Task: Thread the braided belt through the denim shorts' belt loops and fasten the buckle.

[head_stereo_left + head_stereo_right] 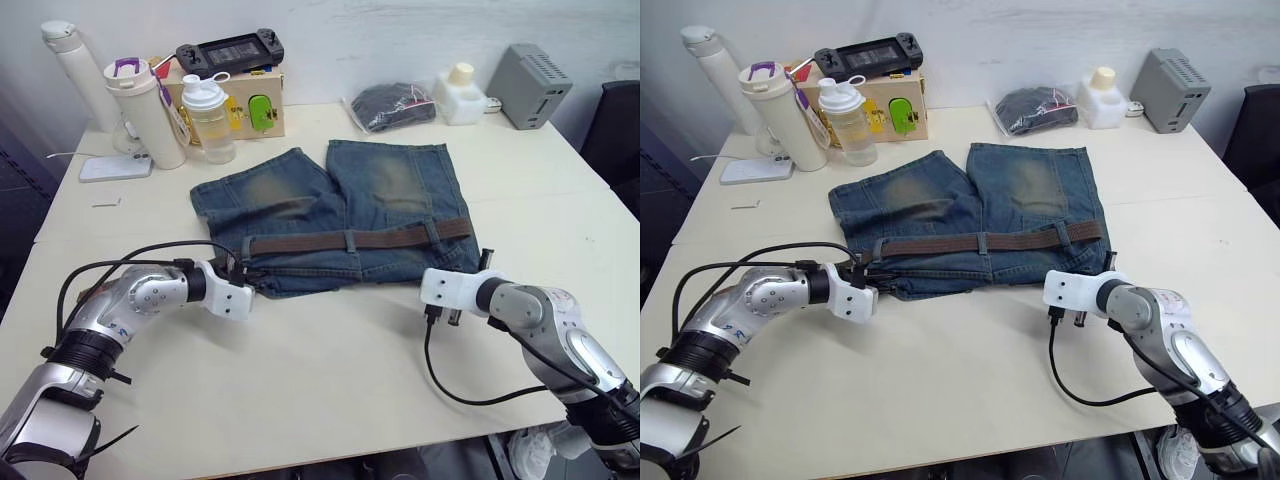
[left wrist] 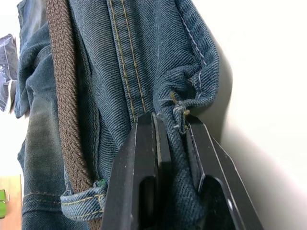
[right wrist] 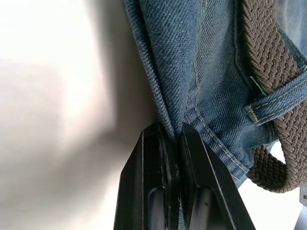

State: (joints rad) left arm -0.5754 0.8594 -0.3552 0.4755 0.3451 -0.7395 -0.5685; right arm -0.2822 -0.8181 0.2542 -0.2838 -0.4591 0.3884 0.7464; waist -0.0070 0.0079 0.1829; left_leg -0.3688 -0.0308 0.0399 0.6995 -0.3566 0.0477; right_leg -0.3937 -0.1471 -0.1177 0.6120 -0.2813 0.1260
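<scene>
the denim shorts (image 1: 340, 215) lie flat on the tabletop (image 1: 330, 370), waistband toward the robot, legs pointing away. the braided belt (image 1: 360, 240) runs across the waistband under several belt loops (image 1: 350, 241), and its far end curls round the right edge of the shorts. i cannot make out the buckle.

the left hand (image 2: 175, 143) is clamped on a bunched fold of denim at the left corner of the waistband, cloth squeezed between the black fingers (image 2: 144, 158). the right hand (image 3: 173, 139) is pinched on the thin doubled edge of the denim at the right corner, just beside a loop and the belt's bend.

judging by the folds, the denim is soft and limp but fairly thick, so it should bunch and drag rather than slide stiffly; pulling both corners apart would likely tighten the waistband. the belt looks flexible, rough-woven and grippy, likely to catch in the loops. its flat strap near the end seems the better place to hold it.
</scene>
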